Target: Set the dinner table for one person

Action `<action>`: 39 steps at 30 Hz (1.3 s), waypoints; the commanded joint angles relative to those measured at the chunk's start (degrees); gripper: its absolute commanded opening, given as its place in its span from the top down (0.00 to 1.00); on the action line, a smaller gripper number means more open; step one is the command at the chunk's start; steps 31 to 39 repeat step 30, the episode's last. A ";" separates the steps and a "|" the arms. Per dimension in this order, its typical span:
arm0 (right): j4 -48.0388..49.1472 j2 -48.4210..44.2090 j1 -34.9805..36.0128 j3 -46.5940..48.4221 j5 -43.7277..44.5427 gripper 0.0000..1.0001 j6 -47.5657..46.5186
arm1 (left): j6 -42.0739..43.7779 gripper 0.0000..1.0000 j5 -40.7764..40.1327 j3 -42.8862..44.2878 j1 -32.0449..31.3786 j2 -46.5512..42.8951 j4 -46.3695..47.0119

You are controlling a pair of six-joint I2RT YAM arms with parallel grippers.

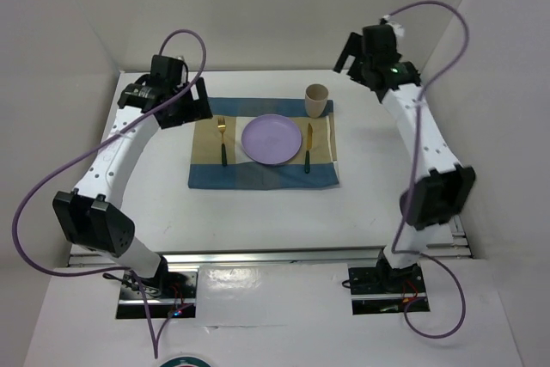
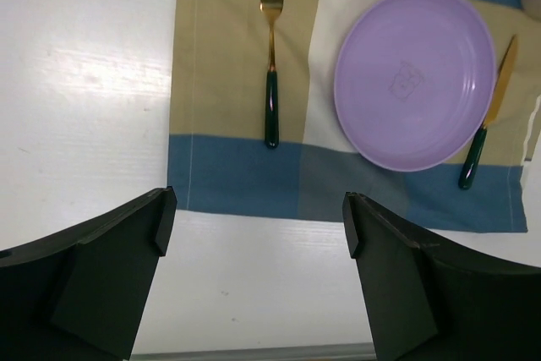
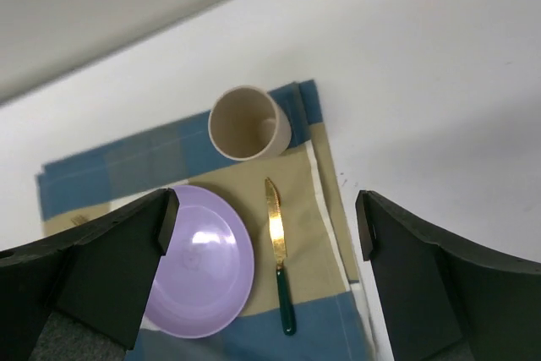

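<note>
On the white dinner table (image 1: 258,212) lies a blue-and-tan striped mat (image 1: 263,154). On the mat sit a purple plate (image 1: 271,139), a gold fork with a green handle (image 1: 222,140) to its left, a gold knife with a green handle (image 1: 308,147) to its right, and a beige cup (image 1: 317,100) at the far right corner. My left gripper (image 2: 258,224) is open and empty, raised beside the mat's left edge. My right gripper (image 3: 264,224) is open and empty, raised above the knife (image 3: 277,249), cup (image 3: 248,123) and plate (image 3: 203,264).
White walls enclose the table on the left, back and right. An aluminium rail (image 1: 266,255) runs along the near edge. Purple cables loop from both arms. The fork (image 2: 270,57), plate (image 2: 414,78) and knife (image 2: 489,116) also show in the left wrist view.
</note>
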 commanded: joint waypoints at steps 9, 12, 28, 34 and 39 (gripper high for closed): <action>-2.39 -39.25 -14.69 -41.58 4.95 0.00 4.12 | 1.02 0.01 1.36 0.70 -0.20 -5.64 1.34; -7.23 -44.69 -15.39 -50.43 4.24 0.00 5.97 | 1.02 0.01 1.37 0.70 -0.20 -6.17 1.35; -7.76 -57.55 -13.98 -55.14 0.20 0.00 9.14 | 1.55 0.01 3.30 -1.77 -0.20 -12.68 0.91; -7.24 -57.02 -13.98 -55.13 -0.42 0.00 8.52 | 1.55 0.01 3.30 -1.77 -0.20 -13.38 0.91; -7.24 -57.02 -13.98 -55.13 -0.42 0.00 8.52 | 1.55 0.01 3.30 -1.77 -0.20 -13.38 0.91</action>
